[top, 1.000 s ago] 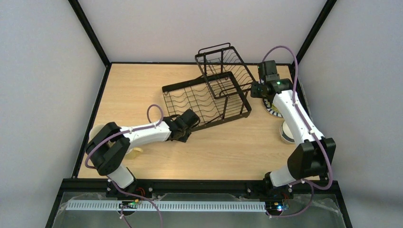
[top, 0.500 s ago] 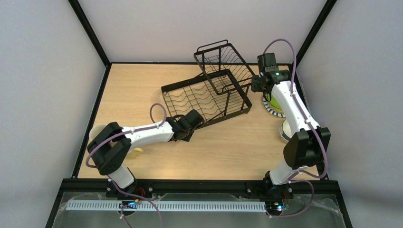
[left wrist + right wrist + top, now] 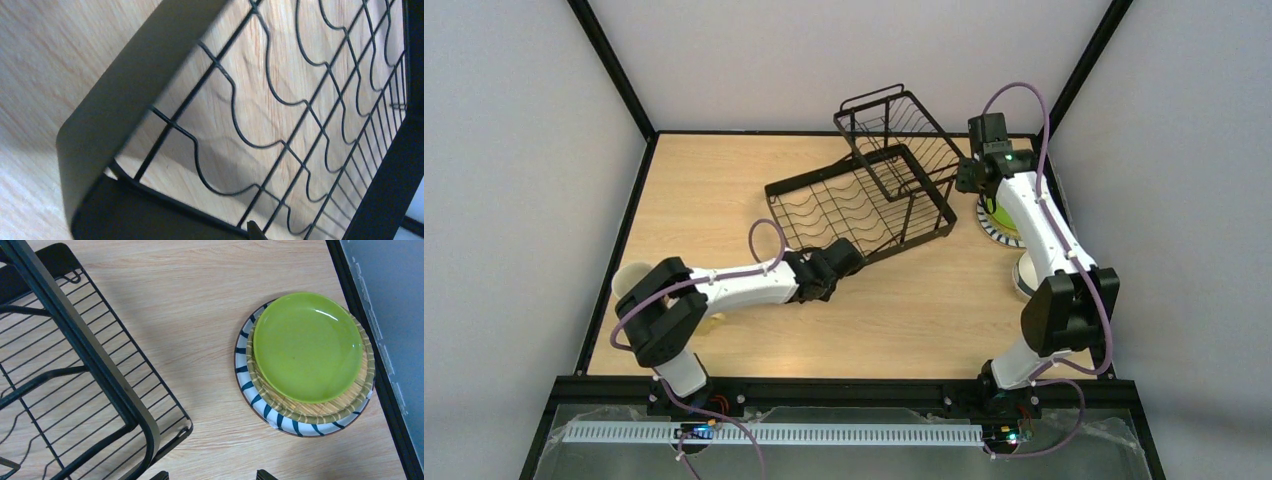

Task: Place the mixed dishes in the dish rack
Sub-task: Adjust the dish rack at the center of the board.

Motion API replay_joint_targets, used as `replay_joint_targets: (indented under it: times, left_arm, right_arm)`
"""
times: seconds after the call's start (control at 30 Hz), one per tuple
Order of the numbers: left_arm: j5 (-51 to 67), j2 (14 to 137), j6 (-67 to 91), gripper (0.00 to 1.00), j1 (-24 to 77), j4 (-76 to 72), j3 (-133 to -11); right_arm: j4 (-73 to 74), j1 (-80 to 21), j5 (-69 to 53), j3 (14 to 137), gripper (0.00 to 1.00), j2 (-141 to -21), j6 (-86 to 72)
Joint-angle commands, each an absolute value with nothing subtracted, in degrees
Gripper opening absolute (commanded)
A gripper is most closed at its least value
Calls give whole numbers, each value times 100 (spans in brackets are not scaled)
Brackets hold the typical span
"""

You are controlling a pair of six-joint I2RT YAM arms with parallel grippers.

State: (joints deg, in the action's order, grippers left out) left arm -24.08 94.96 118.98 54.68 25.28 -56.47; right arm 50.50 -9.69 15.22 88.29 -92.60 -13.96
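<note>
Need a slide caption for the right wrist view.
Open right gripper above the table, between the dish rack and a plate stack, lime green plate on top.

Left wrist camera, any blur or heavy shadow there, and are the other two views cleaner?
Left wrist view: the dish rack has a dark, soft near rim, with broad shadow on the table. Right wrist view: sharp, evenly lit, slight glare on the lime green plate. Top external view: even light, faint shadows.

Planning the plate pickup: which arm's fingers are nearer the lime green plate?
Right. The right fingers hang open just beside and above the lime green plate. The left fingers are far off, at the near edge of the dish rack.
</note>
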Motion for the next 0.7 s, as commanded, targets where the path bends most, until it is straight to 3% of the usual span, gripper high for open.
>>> replay_joint_targets:
  times: [0.0,0.27,0.67]
  left_arm:
    - [461,9615,9448,43,6995,3747,-5313]
    - [504,9351,9816,58,7375,3508,-4853]
    - [-614,8055,9774,61,7506,4072,-4953]
  right_arm:
    - [3418,-1078,1261,8589,100,-9518,-1573]
    - [3460,-1076,1251,8130,100,-9009,-1637]
    - [3789,-1081,1396,7930,100,-7888,-1702]
